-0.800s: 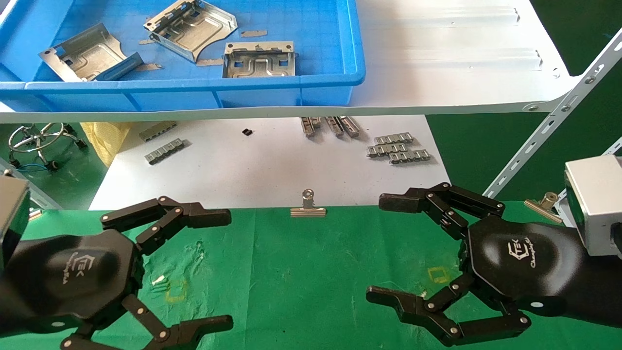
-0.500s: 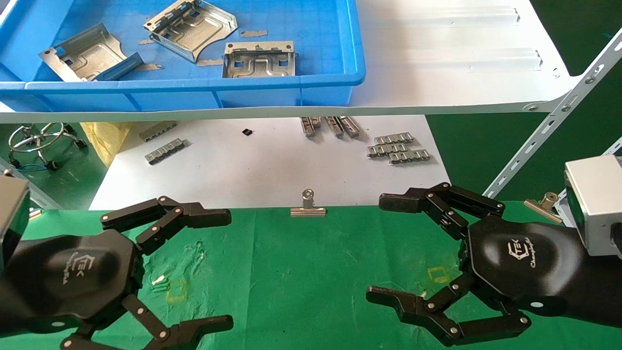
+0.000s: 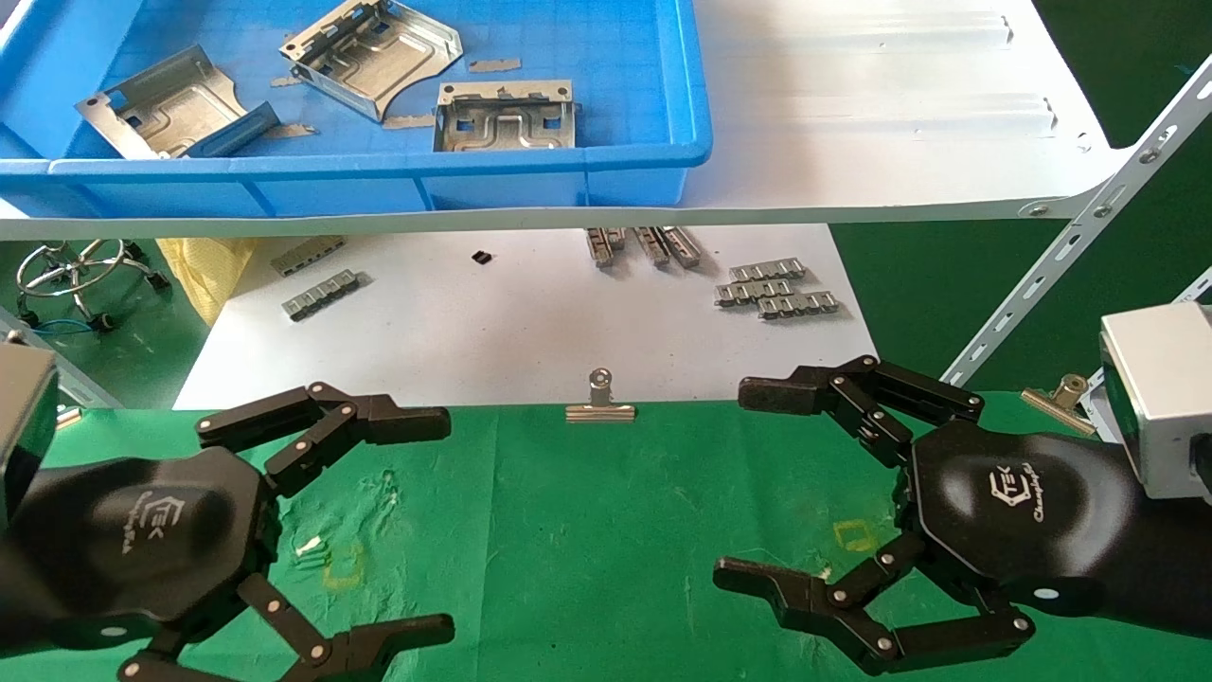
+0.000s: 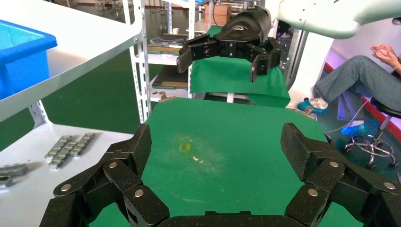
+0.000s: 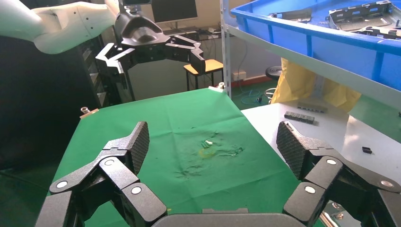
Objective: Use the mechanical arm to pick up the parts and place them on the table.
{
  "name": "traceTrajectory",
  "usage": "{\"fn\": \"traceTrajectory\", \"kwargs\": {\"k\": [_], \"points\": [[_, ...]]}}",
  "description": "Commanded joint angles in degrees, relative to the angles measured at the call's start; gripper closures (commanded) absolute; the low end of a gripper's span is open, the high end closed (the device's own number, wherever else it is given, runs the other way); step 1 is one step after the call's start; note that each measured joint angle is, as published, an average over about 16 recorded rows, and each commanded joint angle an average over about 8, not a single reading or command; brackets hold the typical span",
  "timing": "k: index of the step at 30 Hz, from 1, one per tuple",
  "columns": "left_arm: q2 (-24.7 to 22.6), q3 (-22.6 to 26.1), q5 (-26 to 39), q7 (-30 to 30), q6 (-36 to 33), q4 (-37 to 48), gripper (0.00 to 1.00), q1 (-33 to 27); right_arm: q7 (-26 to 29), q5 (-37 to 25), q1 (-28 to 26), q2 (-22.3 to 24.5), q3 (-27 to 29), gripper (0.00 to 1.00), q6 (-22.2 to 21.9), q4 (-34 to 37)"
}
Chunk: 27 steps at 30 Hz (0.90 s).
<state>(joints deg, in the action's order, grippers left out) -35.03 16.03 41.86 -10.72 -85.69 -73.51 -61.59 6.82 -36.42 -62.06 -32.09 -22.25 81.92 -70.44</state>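
Three parts lie in the blue tray (image 3: 696,142) on the white shelf (image 3: 881,114) above and beyond your tabletop (image 3: 587,530): the leftmost part (image 3: 166,102) is tilted near the tray's left end, the middle part (image 3: 374,52) sits farther back, and the right part (image 3: 505,116) rests close to the tray's front wall. None of them is touched by either arm.

Your left hand (image 3: 445,516) hovers over the left side of the green tabletop with its claws spread wide and nothing between them; the left wrist view shows the same wide spread (image 4: 215,151). A silver binder clip (image 3: 599,403) stands at the tabletop's far edge, between the two arms. Your right hand (image 3: 739,483) hovers over the right side, facing the left one, also spread wide and empty (image 5: 213,144). Grey ridged strips (image 3: 772,289) lie on the white board (image 3: 473,332) under the shelf.
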Motion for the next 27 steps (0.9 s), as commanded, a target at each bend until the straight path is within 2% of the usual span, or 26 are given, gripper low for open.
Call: {"fn": "traceTrajectory", "kwargs": {"k": [1, 9, 17, 27], "points": [[0.00, 0.00, 0.00, 0.00, 0.00, 0.00, 0.00, 0.00, 0.00, 0.00, 0.00, 0.00, 0.00, 0.00, 0.00, 0.00], [0.00, 0.00, 0.00, 0.00, 0.00, 0.00, 0.00, 0.00, 0.00, 0.00, 0.00, 0.00, 0.00, 0.00, 0.00, 0.00], [0.00, 0.00, 0.00, 0.00, 0.00, 0.00, 0.00, 0.00, 0.00, 0.00, 0.00, 0.00, 0.00, 1.00, 0.00, 0.00], [0.00, 0.00, 0.00, 0.00, 0.00, 0.00, 0.00, 0.00, 0.00, 0.00, 0.00, 0.00, 0.00, 1.00, 0.00, 0.00]]}}
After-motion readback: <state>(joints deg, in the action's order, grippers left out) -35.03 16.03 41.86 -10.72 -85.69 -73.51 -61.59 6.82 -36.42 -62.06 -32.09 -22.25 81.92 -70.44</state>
